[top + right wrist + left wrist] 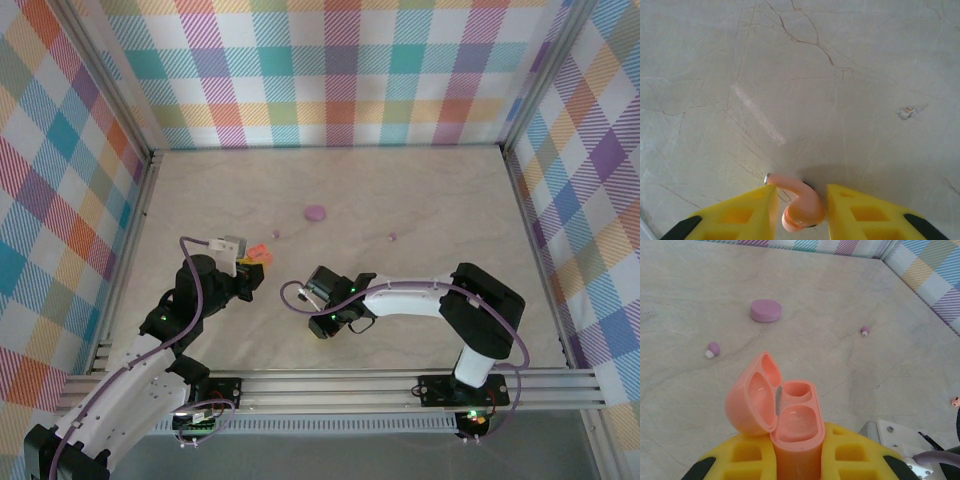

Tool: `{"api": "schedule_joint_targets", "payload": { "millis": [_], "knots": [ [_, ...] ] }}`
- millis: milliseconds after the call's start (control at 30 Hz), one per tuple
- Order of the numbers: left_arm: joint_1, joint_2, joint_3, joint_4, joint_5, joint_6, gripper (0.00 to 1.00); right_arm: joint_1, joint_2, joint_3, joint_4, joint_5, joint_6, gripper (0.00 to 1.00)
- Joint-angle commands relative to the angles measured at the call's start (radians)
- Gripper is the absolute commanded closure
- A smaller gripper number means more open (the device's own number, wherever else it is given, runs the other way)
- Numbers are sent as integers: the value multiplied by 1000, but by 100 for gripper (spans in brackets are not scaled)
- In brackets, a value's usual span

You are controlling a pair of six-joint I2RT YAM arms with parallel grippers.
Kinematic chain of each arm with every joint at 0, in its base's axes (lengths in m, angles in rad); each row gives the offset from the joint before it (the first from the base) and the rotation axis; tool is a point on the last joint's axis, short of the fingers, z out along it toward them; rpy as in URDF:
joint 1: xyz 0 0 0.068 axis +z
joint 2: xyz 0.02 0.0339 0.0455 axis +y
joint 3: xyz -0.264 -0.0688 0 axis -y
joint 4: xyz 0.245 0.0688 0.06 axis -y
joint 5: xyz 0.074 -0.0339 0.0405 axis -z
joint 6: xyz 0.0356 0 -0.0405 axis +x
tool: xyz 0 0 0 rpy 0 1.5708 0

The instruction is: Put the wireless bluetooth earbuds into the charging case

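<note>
Earbud (805,207) looked light, slick and rounded, lying between the fingers of the right hand (802,192); pinched or not, I could not tell. Its bulb seemed the surest hold.

Top camera looks steeply down over the table (430,190). Wrist cameras sit close — top and left share the purple case (765,310).

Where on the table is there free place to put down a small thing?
Free: the far right, between the right purple earbud and the right wall; also the far left corner. Crowded: the middle, around the purple case, and beside the orange case.
</note>
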Motion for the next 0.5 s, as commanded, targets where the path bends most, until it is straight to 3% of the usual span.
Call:
{"api": "schedule_joint_targets", "payload": {
  "millis": [0, 467],
  "knots": [
    [12, -4, 32, 8, -5, 12, 100, 7, 11, 27, -38, -3, 13, 66],
    [12, -14, 27, 4, 3, 8, 100, 8, 4, 34, -66, 17, 31, 79]
  ]
}}
